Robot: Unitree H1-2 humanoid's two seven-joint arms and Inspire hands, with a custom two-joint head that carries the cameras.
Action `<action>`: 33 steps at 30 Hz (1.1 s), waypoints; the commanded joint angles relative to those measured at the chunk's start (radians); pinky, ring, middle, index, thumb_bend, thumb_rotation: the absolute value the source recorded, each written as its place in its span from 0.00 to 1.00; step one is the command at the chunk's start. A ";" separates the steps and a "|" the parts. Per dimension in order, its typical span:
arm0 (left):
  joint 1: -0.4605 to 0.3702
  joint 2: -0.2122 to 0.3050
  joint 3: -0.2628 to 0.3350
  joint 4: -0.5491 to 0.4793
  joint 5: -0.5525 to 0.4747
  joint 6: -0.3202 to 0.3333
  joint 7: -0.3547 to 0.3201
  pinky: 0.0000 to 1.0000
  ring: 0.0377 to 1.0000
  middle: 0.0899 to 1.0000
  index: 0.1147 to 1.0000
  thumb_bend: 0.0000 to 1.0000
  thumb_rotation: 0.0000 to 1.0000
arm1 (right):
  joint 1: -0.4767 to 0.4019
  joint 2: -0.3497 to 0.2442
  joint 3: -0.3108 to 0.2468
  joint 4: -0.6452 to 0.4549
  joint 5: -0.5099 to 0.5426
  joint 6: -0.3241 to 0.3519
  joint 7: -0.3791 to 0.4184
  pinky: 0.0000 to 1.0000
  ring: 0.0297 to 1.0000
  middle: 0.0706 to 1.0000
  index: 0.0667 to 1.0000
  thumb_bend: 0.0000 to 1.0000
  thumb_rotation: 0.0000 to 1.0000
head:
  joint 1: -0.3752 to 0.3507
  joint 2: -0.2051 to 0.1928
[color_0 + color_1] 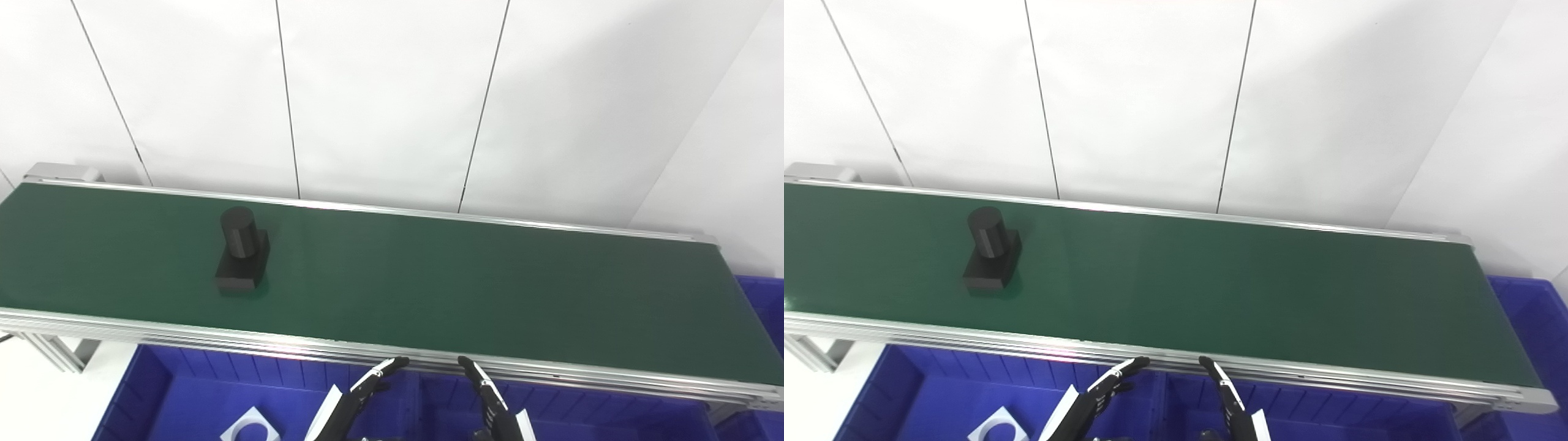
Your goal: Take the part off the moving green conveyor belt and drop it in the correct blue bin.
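Left eye view: your left hand [358, 398] and right hand [490, 398] wait spread, empty, below the green conveyor belt [490, 294], ready for the black cylinder-on-block part [242, 257] upstream.

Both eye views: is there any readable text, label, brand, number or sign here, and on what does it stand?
None can be read in either view.
Black part: no marking visible.
Green conveyor belt and its metal rail: plain.
Blue bins: no label shown; the white piece inside carries no print.
White wall panels: blank.
Left hand and right hand: no lettering visible.
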 commanded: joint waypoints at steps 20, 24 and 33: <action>-0.063 -0.037 -0.053 -0.002 0.017 -0.035 0.053 0.94 0.93 0.93 0.87 0.92 0.77 | 0.004 -0.003 -0.121 -0.484 0.113 -0.029 0.164 0.94 0.90 0.90 0.91 0.88 0.92 | -0.031 0.040; -0.064 -0.046 -0.057 -0.003 0.019 -0.035 0.057 0.94 0.94 0.94 0.87 0.91 0.79 | -0.063 -0.006 -0.175 -0.474 0.120 -0.028 0.190 0.90 0.88 0.87 0.88 0.86 0.86 | -0.032 0.036; -0.046 -0.048 -0.066 -0.036 0.026 -0.035 0.064 0.98 0.96 0.95 0.89 0.91 0.81 | -0.245 -0.032 -0.287 -0.313 0.088 -0.027 0.212 0.89 0.88 0.87 0.86 0.87 0.80 | -0.059 0.059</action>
